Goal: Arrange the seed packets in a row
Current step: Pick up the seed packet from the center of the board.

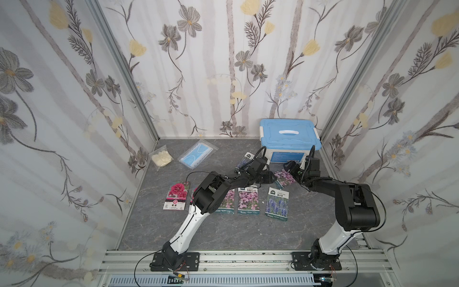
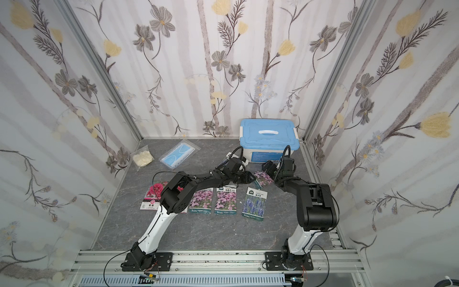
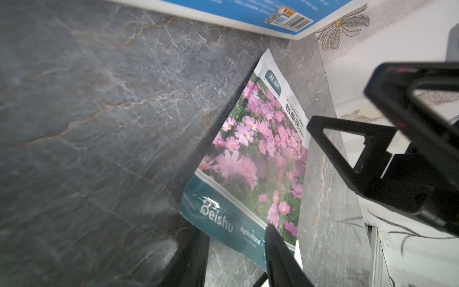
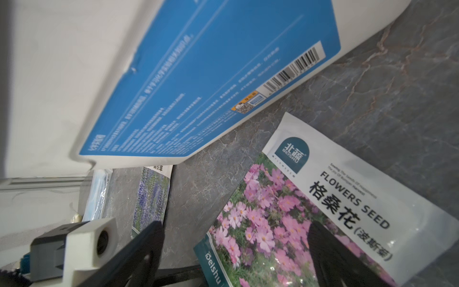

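A row is formed across the middle of the grey marbled worktop (image 1: 223, 233), all face up with their long sides running near to far. From the left it is made up of a red packet (image 1: 175, 196), a second red packet (image 1: 192, 198) mostly hidden beneath the left arm's elbow, a first pink packet (image 1: 227, 202) partly covered by the same elbow, a second pink packet (image 1: 248, 200) just beside it, and a lavender packet (image 1: 277, 204) set slightly apart at the right end.

Farther back, a tilted pink packet (image 1: 286, 179) is found between the two claws, near the front of the blue-lidded box (image 1: 289, 135) in the far right corner. A far lavender packet (image 1: 244, 161) lies left of the box, partly covered by the left arm.

The left claw (image 3: 235, 228) is held at the tilted pink packet's teal-banded end. Its fingers are seen partly apart, one over the printed face and the other at the packet's edge, and a firm hold cannot be confirmed. The right claw (image 4: 234, 225) is spread wide, with one finger over the flower picture and the other over bare worktop beside the packet.

A bagged blue mask (image 1: 197, 154) and a bag of cream material (image 1: 162, 157) lie at the far left, well apart from the packets.
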{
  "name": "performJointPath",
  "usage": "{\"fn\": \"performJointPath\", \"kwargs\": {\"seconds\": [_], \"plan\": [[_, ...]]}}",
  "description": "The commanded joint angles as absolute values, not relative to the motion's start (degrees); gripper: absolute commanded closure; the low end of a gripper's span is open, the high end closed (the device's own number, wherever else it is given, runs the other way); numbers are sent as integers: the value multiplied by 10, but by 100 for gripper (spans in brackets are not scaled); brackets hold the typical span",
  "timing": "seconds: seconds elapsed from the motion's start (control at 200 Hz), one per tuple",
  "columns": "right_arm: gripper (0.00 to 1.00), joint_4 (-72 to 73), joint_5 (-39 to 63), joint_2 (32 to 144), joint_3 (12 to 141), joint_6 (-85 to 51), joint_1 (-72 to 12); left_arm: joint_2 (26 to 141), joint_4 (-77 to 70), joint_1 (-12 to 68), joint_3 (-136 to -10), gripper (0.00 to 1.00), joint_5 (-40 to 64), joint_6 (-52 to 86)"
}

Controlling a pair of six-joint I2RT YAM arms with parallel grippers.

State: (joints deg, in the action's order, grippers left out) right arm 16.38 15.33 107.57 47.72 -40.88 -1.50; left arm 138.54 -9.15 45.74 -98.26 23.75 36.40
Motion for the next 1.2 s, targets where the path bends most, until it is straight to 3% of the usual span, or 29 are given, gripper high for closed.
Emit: {"fn": "performJointPath", "kwargs": {"seconds": [0.0, 0.629, 0.904, 1.114, 1.194], "plan": [[8, 142, 162, 1082, 494, -413, -19, 1388, -91, 458, -993, 59, 238, 362], [8, 149, 203, 1110, 468, -452, -64, 1398, -92, 468, -1009, 59, 237, 363], [8, 176, 224, 1099, 450, -471, -64, 1409, -90, 470, -1022, 76, 237, 365], [8, 191, 228, 1089, 432, -476, -64, 1413, -87, 470, -1027, 100, 236, 362], [8, 192, 227, 1081, 432, -476, -64, 1412, -86, 470, -1027, 100, 236, 360]]}}
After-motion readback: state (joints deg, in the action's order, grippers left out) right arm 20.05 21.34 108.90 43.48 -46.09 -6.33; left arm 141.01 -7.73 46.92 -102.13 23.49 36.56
